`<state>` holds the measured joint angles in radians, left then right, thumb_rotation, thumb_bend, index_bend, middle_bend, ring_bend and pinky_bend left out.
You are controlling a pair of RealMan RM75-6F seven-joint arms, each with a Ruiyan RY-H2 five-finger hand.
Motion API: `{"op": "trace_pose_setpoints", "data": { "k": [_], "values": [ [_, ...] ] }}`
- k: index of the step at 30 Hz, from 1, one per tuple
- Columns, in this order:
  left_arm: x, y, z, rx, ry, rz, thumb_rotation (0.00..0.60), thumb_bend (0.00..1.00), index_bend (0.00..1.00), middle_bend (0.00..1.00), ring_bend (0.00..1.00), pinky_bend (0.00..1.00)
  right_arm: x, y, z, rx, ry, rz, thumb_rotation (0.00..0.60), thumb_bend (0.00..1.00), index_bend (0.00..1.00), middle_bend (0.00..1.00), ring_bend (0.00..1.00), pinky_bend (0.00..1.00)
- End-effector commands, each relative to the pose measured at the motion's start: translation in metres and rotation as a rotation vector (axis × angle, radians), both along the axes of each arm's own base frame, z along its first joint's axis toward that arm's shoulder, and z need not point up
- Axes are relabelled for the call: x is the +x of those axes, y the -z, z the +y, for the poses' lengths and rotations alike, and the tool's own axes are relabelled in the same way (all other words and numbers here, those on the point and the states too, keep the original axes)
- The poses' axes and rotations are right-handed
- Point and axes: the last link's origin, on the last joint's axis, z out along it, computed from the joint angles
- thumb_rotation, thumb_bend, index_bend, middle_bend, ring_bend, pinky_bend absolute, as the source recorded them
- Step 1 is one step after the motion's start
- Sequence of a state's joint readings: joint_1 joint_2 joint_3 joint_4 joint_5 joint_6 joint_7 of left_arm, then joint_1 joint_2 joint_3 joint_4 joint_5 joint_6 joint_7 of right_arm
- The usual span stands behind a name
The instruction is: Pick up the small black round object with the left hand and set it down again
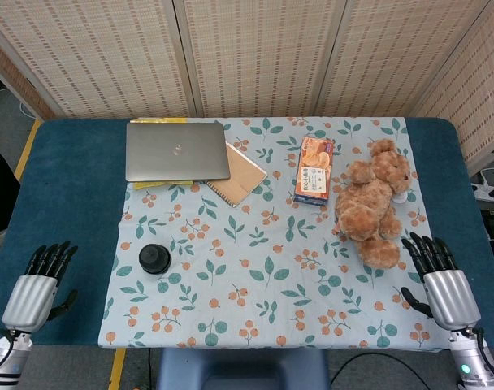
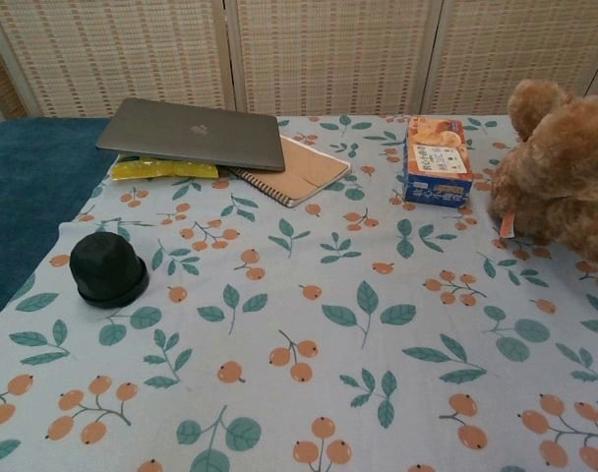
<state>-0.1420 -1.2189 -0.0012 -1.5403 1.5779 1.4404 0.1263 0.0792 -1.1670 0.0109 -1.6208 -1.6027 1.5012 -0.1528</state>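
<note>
Head view:
- target: small black round object (image 1: 154, 258) sits on the floral tablecloth (image 1: 263, 268), left half, near the cloth's left edge; round, so no long axis to line up with.
- left hand (image 1: 42, 284): hovers above the bare blue table (image 1: 68, 187) at the near-left, off the cloth; fingers (image 1: 54, 257) apart and pointing away from the robot, holding nothing.
- right hand (image 1: 442, 280): near-right corner of the cloth, fingers spread, empty; teddy bear (image 1: 374, 203) just beyond its fingertips.
- key relation: object lies to the right of the left hand and slightly further from the robot, well apart, with the cloth edge between them. Left hand is clearly nearer than the right, which is across the whole table.
- path: nothing stands between left hand and object.
- clutter: laptop (image 1: 177, 151) on a notebook (image 1: 239, 175), biscuit box (image 1: 314, 170), all further back and apart from the object.

Chest view:
- target: small black round object (image 2: 107, 267) at left, upright on a wider flat base, domed top; free on all sides.
- hands: neither shows here.
- clutter: laptop (image 2: 196, 134) and notebook (image 2: 291, 171) behind, box (image 2: 437, 157) and bear (image 2: 560, 162) at right.
- judgement: pickup not yet begun; reach calls for a move rightward and a bit forward, top-down grasp looks easiest.
</note>
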Motion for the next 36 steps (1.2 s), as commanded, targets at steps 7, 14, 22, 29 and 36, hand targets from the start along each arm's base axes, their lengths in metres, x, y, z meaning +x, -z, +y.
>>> {"op": "trace_pose_setpoints", "data": {
  "k": [7, 14, 22, 29, 36],
  "values": [
    [0.019, 0.045, 0.007, -0.121, 0.149, -0.053, 0.6, 0.37, 0.0, 0.0, 0.0, 0.03, -0.002, 0.003, 0.001, -0.008, 0.018, 0.029, 0.6, 0.18, 0.0, 0.0, 0.0, 0.0],
    [0.033, 0.089, 0.027, -0.163, 0.164, 0.001, 0.6, 0.36, 0.0, 0.0, 0.0, 0.02, -0.003, 0.006, -0.003, -0.004, 0.034, 0.039, 0.6, 0.18, 0.0, 0.0, 0.0, 0.0],
    [0.043, 0.115, 0.052, -0.161, 0.144, 0.106, 0.6, 0.33, 0.0, 0.0, 0.0, 0.02, -0.004, 0.012, -0.007, 0.035, 0.053, 0.045, 0.6, 0.18, 0.0, 0.0, 0.0, 0.0],
    [0.041, 0.126, 0.058, -0.181, 0.117, 0.12, 0.6, 0.33, 0.0, 0.0, 0.0, 0.03, -0.003, 0.01, -0.006, 0.024, 0.051, 0.041, 0.6, 0.18, 0.0, 0.0, 0.0, 0.0],
    [0.04, 0.133, 0.058, -0.195, 0.116, 0.107, 0.6, 0.33, 0.0, 0.0, 0.0, 0.03, -0.002, 0.012, -0.006, 0.025, 0.052, 0.047, 0.6, 0.18, 0.0, 0.0, 0.0, 0.0]
  ]
}}
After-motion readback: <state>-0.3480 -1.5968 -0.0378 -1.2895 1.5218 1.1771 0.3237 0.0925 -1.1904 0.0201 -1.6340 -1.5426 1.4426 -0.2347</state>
